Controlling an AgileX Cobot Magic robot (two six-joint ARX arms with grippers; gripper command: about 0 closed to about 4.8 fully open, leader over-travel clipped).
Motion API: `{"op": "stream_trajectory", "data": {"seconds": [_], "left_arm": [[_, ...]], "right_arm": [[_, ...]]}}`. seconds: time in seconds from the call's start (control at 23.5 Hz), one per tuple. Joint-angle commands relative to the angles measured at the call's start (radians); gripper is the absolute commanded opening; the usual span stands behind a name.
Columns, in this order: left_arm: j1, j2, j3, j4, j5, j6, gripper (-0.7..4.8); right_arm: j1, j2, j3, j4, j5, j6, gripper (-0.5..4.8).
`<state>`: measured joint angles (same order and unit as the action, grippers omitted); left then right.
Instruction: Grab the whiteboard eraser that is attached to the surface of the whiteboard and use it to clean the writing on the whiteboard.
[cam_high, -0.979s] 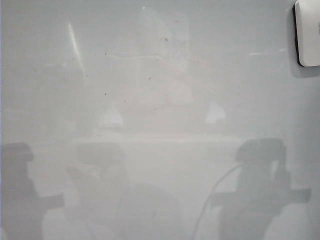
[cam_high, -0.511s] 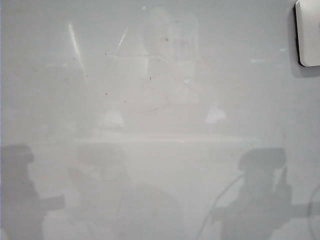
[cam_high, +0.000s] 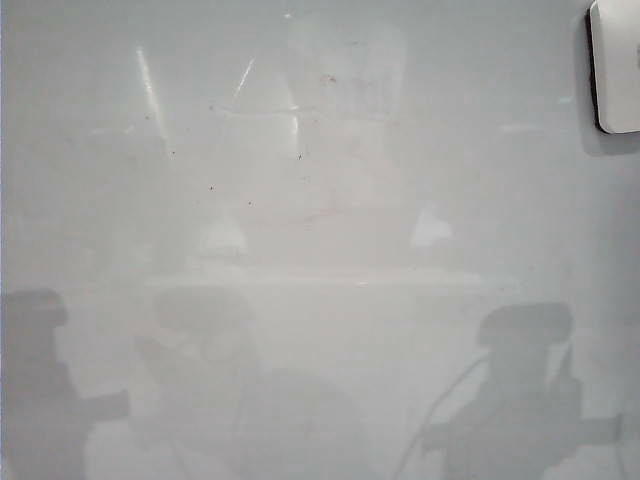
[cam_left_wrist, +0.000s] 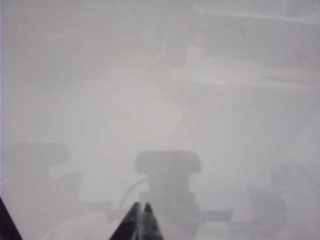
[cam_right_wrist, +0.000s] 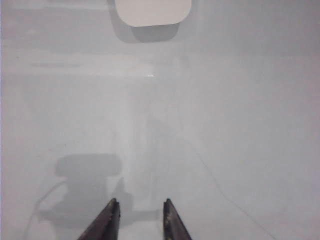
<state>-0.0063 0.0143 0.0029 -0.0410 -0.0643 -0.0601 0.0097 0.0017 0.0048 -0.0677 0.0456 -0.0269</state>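
Whiteboard eraser, white rounded-corner plastic block with a thin dark edge, stuck at the far right corner of the large glossy pale grey whiteboard, cut off by the frame in the exterior view and again at the far end of the right wrist view. Right gripper well short of it, dark fingers parted with a clear gap and nothing between them. Left gripper over bare board on the left side, fingertips pressed together, empty. No blue writing to be made out anywhere; only tiny dark specks, smudges and arm shadows. Long axis seemingly running near to far along the right edge, judging by the exterior view, though too much cropped to be sure, and no telling which end counts as front. Likely trouble from here: jaw gap looking narrower than the block's visible width, so a push rather than a grasp, sliding the block across the slick surface; closing along the long axis instead of across it; fingertips scraping the board on a low approach; wiping blind, with no marks located
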Motion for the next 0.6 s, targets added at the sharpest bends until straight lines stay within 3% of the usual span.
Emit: {"op": "stream_trajectory", "data": {"seconds": [0.04, 0.6], "left_arm": [[0.000, 0.000, 0.005, 0.013, 0.000, 0.000, -0.05], [0.021, -0.008, 0.005, 0.003, 0.011, 0.026, -0.05]], "right_arm": [[-0.001, -0.002, -0.003, 0.011, 0.004, 0.000, 1.31], [-0.001, -0.002, -0.003, 0.011, 0.004, 0.000, 1.31]]}}
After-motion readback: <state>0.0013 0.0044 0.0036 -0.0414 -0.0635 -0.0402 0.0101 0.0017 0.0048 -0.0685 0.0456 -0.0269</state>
